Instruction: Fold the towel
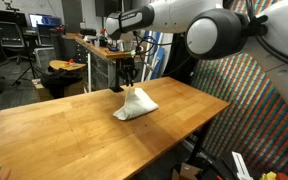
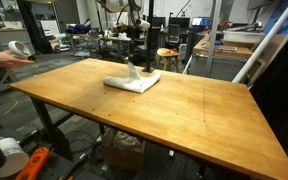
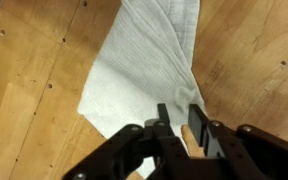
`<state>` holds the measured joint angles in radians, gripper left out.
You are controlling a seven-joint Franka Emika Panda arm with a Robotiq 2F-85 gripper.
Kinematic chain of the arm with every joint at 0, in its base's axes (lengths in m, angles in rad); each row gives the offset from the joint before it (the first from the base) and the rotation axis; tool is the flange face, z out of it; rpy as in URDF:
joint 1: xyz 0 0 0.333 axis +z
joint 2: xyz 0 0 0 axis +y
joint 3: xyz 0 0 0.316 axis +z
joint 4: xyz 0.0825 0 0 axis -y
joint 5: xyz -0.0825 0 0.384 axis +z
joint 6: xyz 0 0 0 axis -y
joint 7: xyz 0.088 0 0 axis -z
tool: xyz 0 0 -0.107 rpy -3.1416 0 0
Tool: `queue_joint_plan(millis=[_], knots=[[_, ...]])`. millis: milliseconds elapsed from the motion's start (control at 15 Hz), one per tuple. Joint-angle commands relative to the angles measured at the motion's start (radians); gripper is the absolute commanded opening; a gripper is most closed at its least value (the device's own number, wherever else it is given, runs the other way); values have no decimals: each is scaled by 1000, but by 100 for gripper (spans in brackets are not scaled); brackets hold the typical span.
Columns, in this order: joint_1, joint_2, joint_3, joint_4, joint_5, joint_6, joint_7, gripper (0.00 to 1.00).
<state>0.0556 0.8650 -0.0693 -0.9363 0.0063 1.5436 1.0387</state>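
The white towel [image 1: 136, 106] lies partly folded on the far half of the wooden table [image 1: 74, 130]. It also shows in the other exterior view [image 2: 134, 83] and in the wrist view [image 3: 134, 70]. One part of it is drawn up into a small peak under my gripper [image 1: 131, 84]. In the wrist view the cloth narrows toward my gripper's fingertips [image 3: 180, 112] and runs in between them. The fingers are close together with a narrow gap and are opening, letting go of the raised cloth well above the tabletop.
The table's far edge [image 1: 164, 80] is close behind the towel. A cluttered workbench [image 1: 99, 45] and a stool [image 2: 167, 55] stand beyond it. A person's hand with a white controller [image 2: 16, 50] shows at the picture's edge.
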Motion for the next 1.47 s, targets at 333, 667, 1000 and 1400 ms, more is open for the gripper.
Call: queue_joint_plan(millis=[333,667,1000,1400], knots=[[16,-182,-5,-170,-14,172,19,99],[3,-358,5,-370,-10,304,-46,100],[-1,-368,-4,-372,-4,295,-80,100],[-2,-395,-2,-425,-4,316,-89,100]])
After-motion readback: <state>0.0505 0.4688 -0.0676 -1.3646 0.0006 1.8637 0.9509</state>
